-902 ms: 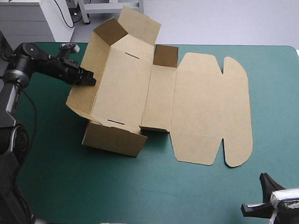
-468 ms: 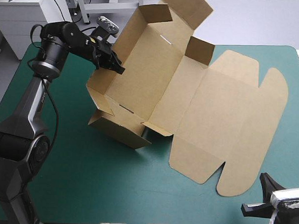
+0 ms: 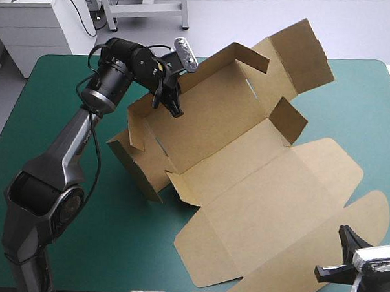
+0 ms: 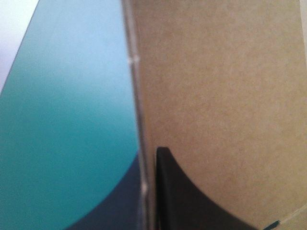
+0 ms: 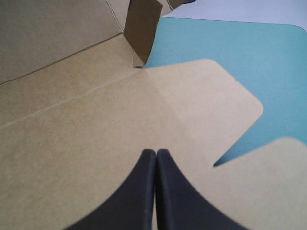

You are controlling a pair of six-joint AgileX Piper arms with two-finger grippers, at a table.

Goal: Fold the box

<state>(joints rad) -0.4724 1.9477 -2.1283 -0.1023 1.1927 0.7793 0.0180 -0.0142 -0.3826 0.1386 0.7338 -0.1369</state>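
Nearest me, at the lower right of the high view, my right gripper (image 5: 156, 153) has its black fingers pressed together in a single point, holding nothing. The flat lid of the brown box (image 3: 246, 167) spreads just ahead of and beneath it, its rounded flaps reaching toward the frame's lower right corner. The box fills the centre of the teal-green cover (image 3: 113, 246), turned slantwise, with its tray part, walls raised, toward the upper middle. Farther off, upper left of centre, my left gripper (image 3: 173, 107) pinches the tray's far-left wall — one finger inside, one outside the board's edge.
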